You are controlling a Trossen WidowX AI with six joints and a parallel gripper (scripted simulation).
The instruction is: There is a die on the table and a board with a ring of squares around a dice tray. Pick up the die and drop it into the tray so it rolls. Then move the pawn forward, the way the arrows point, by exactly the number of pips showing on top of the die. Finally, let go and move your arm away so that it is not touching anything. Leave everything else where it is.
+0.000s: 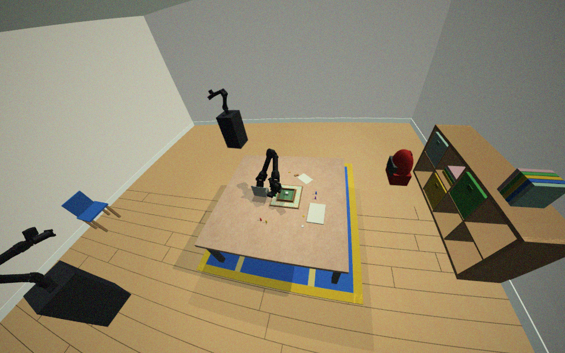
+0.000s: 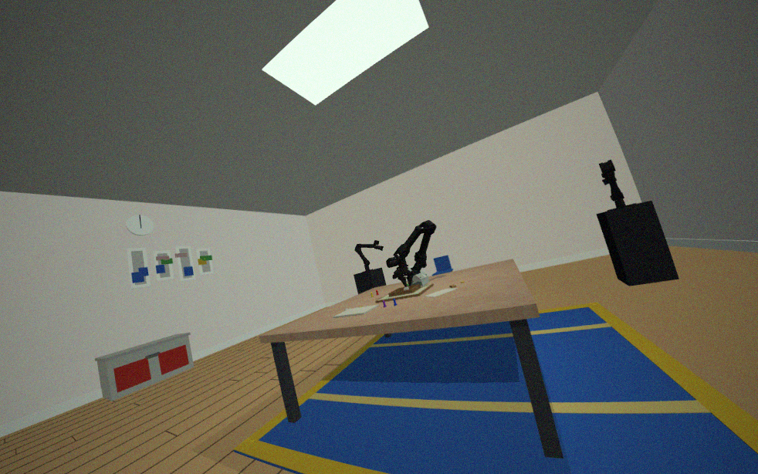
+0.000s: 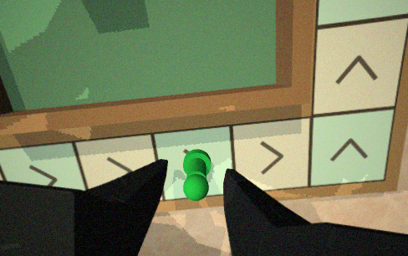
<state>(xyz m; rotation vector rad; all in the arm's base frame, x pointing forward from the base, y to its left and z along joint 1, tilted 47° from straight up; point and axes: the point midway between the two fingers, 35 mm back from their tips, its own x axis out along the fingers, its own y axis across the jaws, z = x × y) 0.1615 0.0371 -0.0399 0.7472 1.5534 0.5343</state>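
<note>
The green pawn [image 3: 196,186] stands upright on a pale green square, two squares before the lower right corner in the wrist view. My gripper [image 3: 196,171] [image 1: 271,195] [image 2: 406,286] is open around it, with one finger on each side and a visible gap to both. The board [image 3: 293,169] [image 1: 298,196] has arrows pointing right along this row, then up the right side. The brown-rimmed tray [image 3: 302,58] has a green floor. The white die [image 1: 286,192] lies in the tray in the top view; its pips are too small to read there, and it is outside the wrist view.
A grey box [image 1: 259,191] is beside the arm's base. A large pale sheet [image 1: 316,213] and a smaller one [image 1: 305,178] lie near the board. A blue figure [image 1: 315,192], a purple figure [image 1: 315,197], a red figure [image 1: 260,219] and a yellow figure [image 1: 266,221] are on the table.
</note>
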